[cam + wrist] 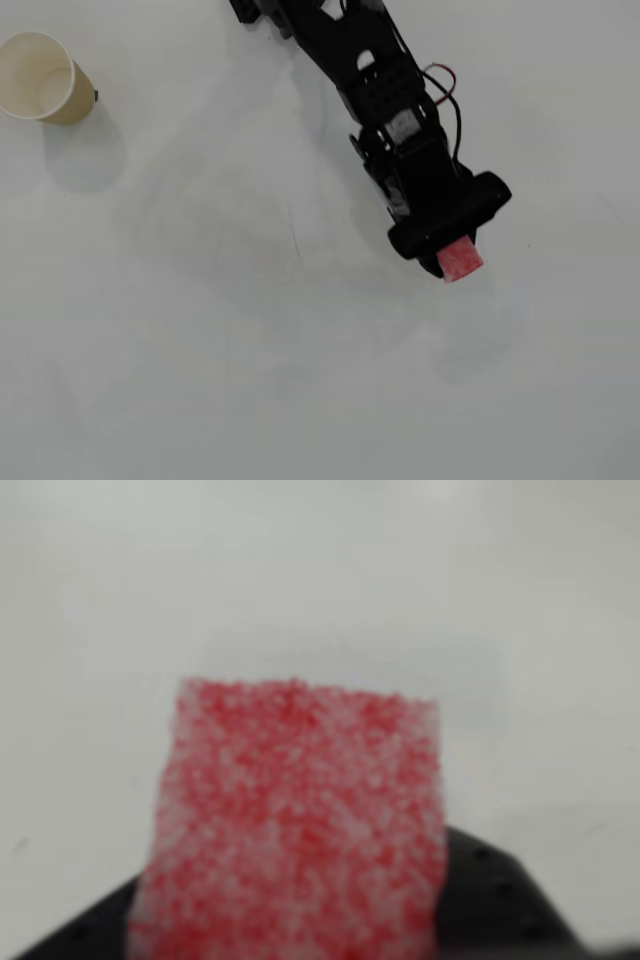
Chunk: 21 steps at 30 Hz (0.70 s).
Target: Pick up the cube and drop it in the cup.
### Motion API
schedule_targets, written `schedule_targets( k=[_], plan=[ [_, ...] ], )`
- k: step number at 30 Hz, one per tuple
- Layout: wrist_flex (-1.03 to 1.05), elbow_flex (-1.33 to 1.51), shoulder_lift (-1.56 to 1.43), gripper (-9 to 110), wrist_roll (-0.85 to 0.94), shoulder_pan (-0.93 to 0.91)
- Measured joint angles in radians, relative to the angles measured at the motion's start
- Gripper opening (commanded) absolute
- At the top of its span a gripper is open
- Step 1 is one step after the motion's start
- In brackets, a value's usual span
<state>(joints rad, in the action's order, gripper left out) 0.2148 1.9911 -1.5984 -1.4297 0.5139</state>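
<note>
1. Arm position. In the overhead view I see the black arm (385, 90) entering from the top edge and reaching down toward the right half of the white table (250, 350). A red and black wire pair (442, 78) loops out from its right side.

2. Claw state. The gripper (452, 252) sits at the lower end of the arm. I read it as closed on the cube (461, 260), which protrudes from its tip toward the lower right. The jaws themselves are hidden beneath the arm body in the overhead view, so I cannot tell how wide they stand apart beyond the width of the cube.

3. Cube. In the wrist view the cube (295, 820) fills the centre and lower part of the picture, blurred from closeness, red with whitish speckle across its face. Black gripper parts (495, 900) show behind its lower corners on both sides. A soft shadow lies on the table just above the cube's top edge. The cube is not touching the table but raised off it.

4. Cup. The cup (40, 78) stands upright in the top left corner of the overhead view, mouth open, cream inside with a tan outer wall. It is well apart from the gripper and cube, across the bare table.
</note>
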Motion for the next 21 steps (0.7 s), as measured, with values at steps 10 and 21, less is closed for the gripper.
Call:
schedule_targets(
  k=[10, 21],
  plan=[
    [0.000, 0.253, -0.388, 0, 0.012, -0.061],
    [0.000, 0.431, -0.716, 0, 0.032, -0.224]
  ],
)
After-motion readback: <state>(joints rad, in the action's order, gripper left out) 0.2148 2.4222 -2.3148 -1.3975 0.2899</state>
